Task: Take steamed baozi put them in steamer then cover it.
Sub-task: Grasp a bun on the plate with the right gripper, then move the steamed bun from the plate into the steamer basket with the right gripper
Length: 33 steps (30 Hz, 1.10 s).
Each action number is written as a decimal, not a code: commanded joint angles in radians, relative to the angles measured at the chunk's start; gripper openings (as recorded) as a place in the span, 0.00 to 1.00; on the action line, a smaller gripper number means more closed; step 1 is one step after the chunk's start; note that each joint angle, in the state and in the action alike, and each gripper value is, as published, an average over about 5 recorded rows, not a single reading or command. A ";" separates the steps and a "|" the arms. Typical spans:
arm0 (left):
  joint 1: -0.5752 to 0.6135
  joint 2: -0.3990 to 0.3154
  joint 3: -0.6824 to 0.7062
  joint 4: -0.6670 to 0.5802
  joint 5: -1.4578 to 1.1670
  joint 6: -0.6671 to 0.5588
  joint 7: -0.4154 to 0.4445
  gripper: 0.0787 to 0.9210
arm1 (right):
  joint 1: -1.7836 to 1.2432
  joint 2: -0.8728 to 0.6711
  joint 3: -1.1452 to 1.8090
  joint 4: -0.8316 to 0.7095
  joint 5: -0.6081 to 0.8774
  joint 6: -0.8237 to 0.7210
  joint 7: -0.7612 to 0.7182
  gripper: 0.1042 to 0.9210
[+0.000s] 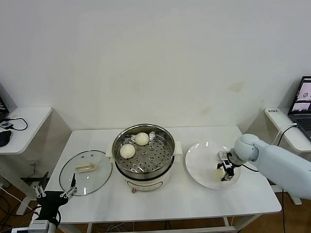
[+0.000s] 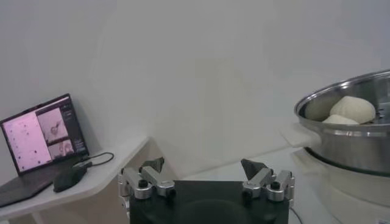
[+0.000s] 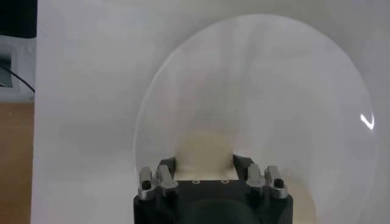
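Table [image 1: 194,204] first, white and long, with everything sitting on it. Far on the left, the left gripper [image 1: 55,194] is held high by the table's front corner, and its two fingers are spread wide apart with nothing between them. It waits just beside the cover [image 1: 86,172], a round glass lid that lies flat on the table with its small cream handle in the middle. Next comes the steamer [image 1: 144,156], a shiny metal pot on a white base, touching nothing but the table, with no lid on it. Two steamed baozi sit inside on the tray with holes: one baozi [image 1: 127,151] near the left wall and another baozi [image 1: 142,139] at the back. They show from the left wrist view too, peeking over the pot's rim [image 2: 352,109]. To the right is a flat white plate [image 1: 201,165]. The right gripper [image 1: 224,171] is down on the plate, and its fingers are pinching a third baozi [image 1: 219,174] from both sides. In the right wrist view the cream bun [image 3: 204,149] fills the gap between the fingers.
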 commanded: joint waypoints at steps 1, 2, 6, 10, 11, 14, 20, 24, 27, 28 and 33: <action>-0.003 0.002 0.002 -0.001 -0.001 0.000 0.000 0.88 | 0.165 -0.034 -0.046 0.058 0.064 -0.008 -0.015 0.61; -0.005 0.002 0.003 -0.001 -0.002 0.000 0.000 0.88 | 0.202 -0.038 -0.058 0.067 0.079 -0.010 -0.017 0.61; -0.009 0.004 0.007 -0.003 -0.003 0.000 0.000 0.88 | 0.350 -0.035 -0.127 0.091 0.142 -0.016 -0.022 0.61; -0.011 0.008 0.010 -0.007 -0.006 0.000 0.000 0.88 | 0.500 -0.007 -0.206 0.109 0.209 -0.026 -0.016 0.61; -0.012 0.009 0.010 -0.007 -0.007 0.000 0.000 0.88 | 0.537 0.005 -0.224 0.113 0.224 -0.028 -0.015 0.61; -0.016 0.011 0.011 -0.006 -0.010 0.000 0.000 0.88 | 0.626 0.054 -0.267 0.119 0.263 -0.032 -0.010 0.62; -0.021 0.015 0.009 -0.006 -0.011 0.000 0.000 0.88 | 0.724 0.195 -0.341 0.114 0.311 -0.040 0.013 0.62; -0.022 0.014 0.003 -0.005 -0.013 0.000 0.000 0.88 | 0.738 0.301 -0.368 0.114 0.336 -0.045 0.044 0.62; -0.023 0.014 -0.004 -0.005 -0.016 0.000 0.000 0.88 | 0.737 0.385 -0.384 0.108 0.375 -0.039 0.073 0.62; -0.023 0.014 -0.007 -0.006 -0.017 0.000 0.000 0.88 | 0.731 0.412 -0.388 0.104 0.388 -0.035 0.083 0.62; -0.024 0.011 -0.019 -0.010 -0.022 0.000 0.000 0.88 | 0.675 0.504 -0.410 0.085 0.430 0.014 0.123 0.62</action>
